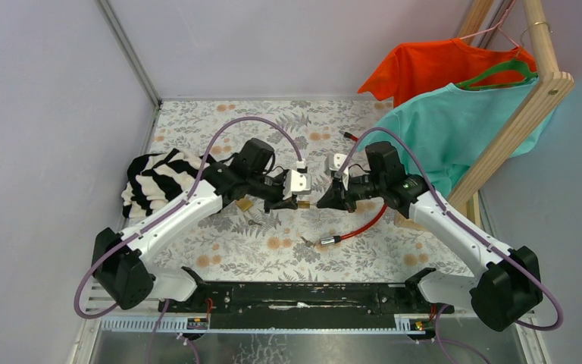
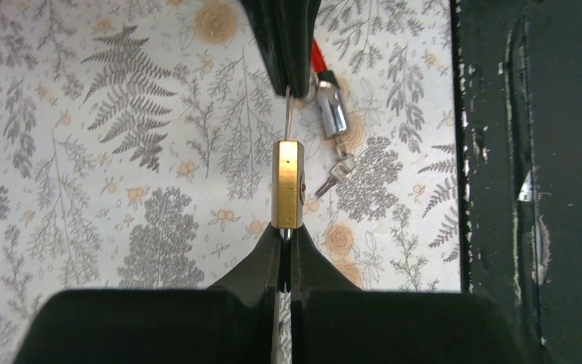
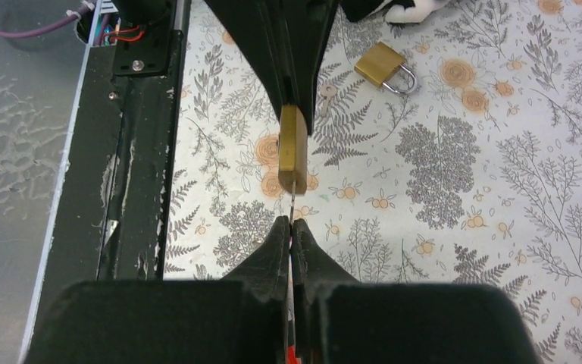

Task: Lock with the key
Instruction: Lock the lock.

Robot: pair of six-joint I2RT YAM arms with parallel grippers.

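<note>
I read the left gripper [image 2: 286,235] as fingers together, pinching the shackle end of the brass padlock [image 2: 287,184]. The right gripper [image 3: 291,226] also has its fingers together, clamped on the thin key [image 2: 288,117], seen edge-on. The padlock hangs off the floral cloth [image 1: 220,121], at 3 o'clock from the left fingertips and 9 o'clock from the right. A second padlock [image 3: 385,67] lies on the cloth.

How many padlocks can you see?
2. One padlock held between left tool and right tool; the other padlock lies on the table by the striped cloth, possibly hiding more.
</note>
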